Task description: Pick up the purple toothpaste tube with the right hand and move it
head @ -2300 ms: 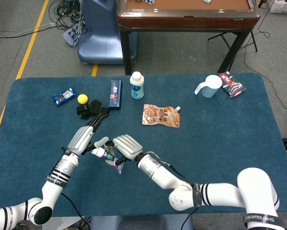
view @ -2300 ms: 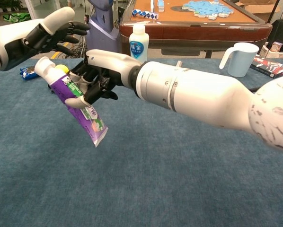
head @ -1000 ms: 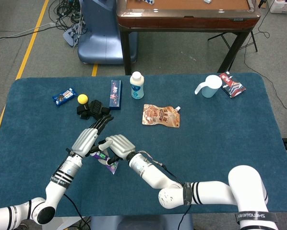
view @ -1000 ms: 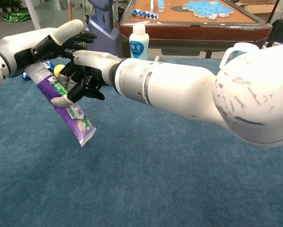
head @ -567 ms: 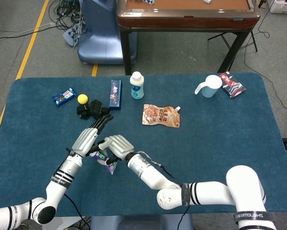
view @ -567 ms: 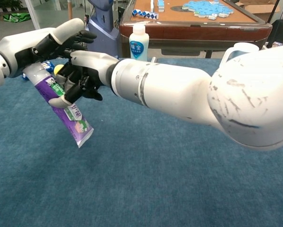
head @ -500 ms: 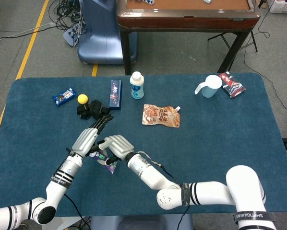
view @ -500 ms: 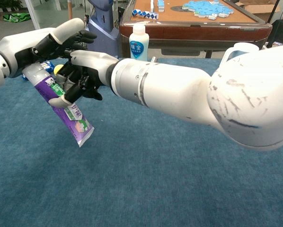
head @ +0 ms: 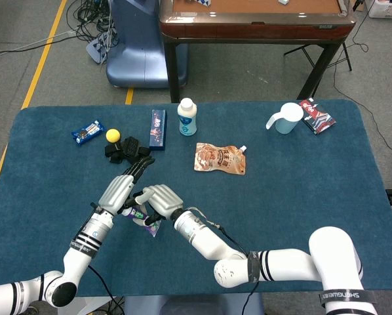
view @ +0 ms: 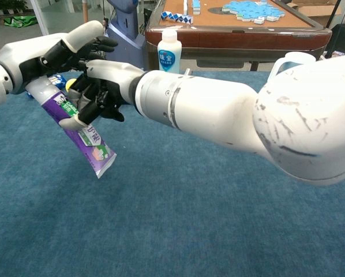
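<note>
Near the front edge of the blue-carpeted table (head: 301,197): right hand (view: 100,86) clamped on the purple toothpaste tube (view: 74,127), tube lifted clear of the cloth, tilted, flat crimped end lowest. Close above the tube's cap end, left hand (view: 63,49), fingers extended and close together over it; cannot tell whether touching or gripping. Further back on the cloth, an orange snack pouch (head: 220,159) lying flat near the middle. Beyond that, black clips (head: 122,149), a yellow ball (head: 113,136), a blue snack packet (head: 87,132), a dark slim box (head: 158,128) and a white bottle (head: 187,117) standing upright. Toward the far right corner, a pale blue mug (head: 286,118) just beside a red-patterned packet (head: 317,116). Behind the table, grey floor, a wooden table (head: 255,20), a blue machine base (head: 136,46), cables (head: 91,13) and a yellow floor line (head: 42,56).
</note>
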`<control>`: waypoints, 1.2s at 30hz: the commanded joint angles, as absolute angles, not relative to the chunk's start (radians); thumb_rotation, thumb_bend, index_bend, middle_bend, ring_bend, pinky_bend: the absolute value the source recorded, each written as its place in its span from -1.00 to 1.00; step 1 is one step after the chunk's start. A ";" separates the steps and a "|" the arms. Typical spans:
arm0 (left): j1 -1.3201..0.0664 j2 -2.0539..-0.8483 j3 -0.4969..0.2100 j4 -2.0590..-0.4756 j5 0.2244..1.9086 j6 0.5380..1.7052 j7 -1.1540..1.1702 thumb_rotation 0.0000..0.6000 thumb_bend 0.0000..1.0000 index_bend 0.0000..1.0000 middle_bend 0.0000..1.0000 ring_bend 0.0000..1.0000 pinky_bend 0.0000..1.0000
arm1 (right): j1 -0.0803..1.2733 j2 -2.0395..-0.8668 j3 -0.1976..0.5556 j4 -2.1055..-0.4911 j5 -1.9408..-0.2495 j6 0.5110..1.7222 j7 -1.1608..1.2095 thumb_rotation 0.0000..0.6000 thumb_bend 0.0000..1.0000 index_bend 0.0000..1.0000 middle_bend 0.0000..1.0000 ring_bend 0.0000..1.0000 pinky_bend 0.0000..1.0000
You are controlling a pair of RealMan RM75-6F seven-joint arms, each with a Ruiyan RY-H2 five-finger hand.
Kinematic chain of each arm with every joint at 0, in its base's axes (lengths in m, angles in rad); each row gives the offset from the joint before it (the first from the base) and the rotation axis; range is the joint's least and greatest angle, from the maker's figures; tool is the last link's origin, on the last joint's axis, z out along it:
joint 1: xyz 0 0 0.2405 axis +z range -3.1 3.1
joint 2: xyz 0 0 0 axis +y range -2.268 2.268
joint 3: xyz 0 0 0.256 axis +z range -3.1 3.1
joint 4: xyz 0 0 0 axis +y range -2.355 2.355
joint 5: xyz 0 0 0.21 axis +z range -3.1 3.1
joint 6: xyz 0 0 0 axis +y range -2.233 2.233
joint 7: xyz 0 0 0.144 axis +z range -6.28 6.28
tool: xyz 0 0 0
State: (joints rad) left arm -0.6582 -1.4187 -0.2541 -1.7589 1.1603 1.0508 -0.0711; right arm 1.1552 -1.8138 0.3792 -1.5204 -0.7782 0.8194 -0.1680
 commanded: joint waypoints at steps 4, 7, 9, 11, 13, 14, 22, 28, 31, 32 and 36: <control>-0.657 -1.404 -0.262 -1.760 1.154 1.051 -0.075 -1.00 -1.00 -1.00 -1.00 -1.00 -0.85 | 1.151 -1.797 0.351 -1.520 -0.778 0.801 -0.184 1.00 0.70 0.94 0.71 0.64 0.59; -0.652 -1.387 -0.266 -1.761 1.154 1.053 -0.079 -1.00 -1.00 -1.00 -1.00 -1.00 -0.85 | 1.154 -1.765 0.323 -1.524 -0.776 0.780 -0.216 1.00 0.70 0.94 0.71 0.64 0.59; -0.649 -1.376 -0.266 -1.761 1.154 1.054 -0.079 -1.00 -1.00 -1.00 -1.00 -1.00 -0.85 | 1.158 -1.738 0.306 -1.531 -0.768 0.767 -0.242 1.00 0.70 0.94 0.70 0.64 0.59; -0.647 -1.364 -0.267 -1.761 1.152 1.053 -0.080 -1.00 -1.00 -1.00 -1.00 -1.00 -0.85 | 1.166 -1.697 0.287 -1.547 -0.751 0.744 -0.274 1.00 0.70 0.94 0.70 0.63 0.59; -0.645 -1.352 -0.267 -1.760 1.149 1.050 -0.078 -1.00 -1.00 -1.00 -1.00 -1.00 -0.85 | 1.180 -1.648 0.263 -1.565 -0.725 0.713 -0.313 1.00 0.70 0.94 0.70 0.63 0.58; -0.644 -1.348 -0.266 -1.759 1.148 1.049 -0.077 -1.00 -1.00 -1.00 -1.00 -1.00 -0.85 | 1.190 -1.624 0.251 -1.575 -0.709 0.698 -0.331 1.00 0.70 0.94 0.69 0.62 0.55; -0.639 -1.321 -0.257 -1.760 1.136 1.041 -0.060 -1.00 -1.00 -1.00 -1.00 -1.00 -0.85 | 1.316 -1.461 0.117 -1.651 -0.561 0.653 -0.522 1.00 0.43 0.93 0.58 0.46 0.28; -0.635 -1.311 -0.249 -1.763 1.124 1.038 -0.046 -1.00 -1.00 -1.00 -1.00 -1.00 -0.85 | 1.373 -1.483 0.039 -1.656 -0.518 0.772 -0.664 1.00 -0.25 0.66 0.42 0.24 0.09; -0.632 -1.307 -0.245 -1.767 1.124 1.041 -0.042 -1.00 -1.00 -1.00 -1.00 -1.00 -0.85 | 1.391 -1.506 0.018 -1.647 -0.493 0.810 -0.716 1.00 -0.45 0.45 0.26 0.08 -0.03; -0.631 -1.306 -0.245 -1.768 1.124 1.042 -0.041 -1.00 -1.00 -1.00 -1.00 -1.00 -0.85 | 1.395 -1.511 0.015 -1.645 -0.485 0.816 -0.725 1.00 -0.49 0.39 0.20 0.03 -0.06; -0.621 -1.297 -0.239 -1.771 1.120 1.049 -0.040 -1.00 -1.00 -1.00 -1.00 -1.00 -0.85 | 1.408 -1.546 0.009 -1.631 -0.445 0.827 -0.753 1.00 -0.74 -0.12 -0.14 -0.33 -0.26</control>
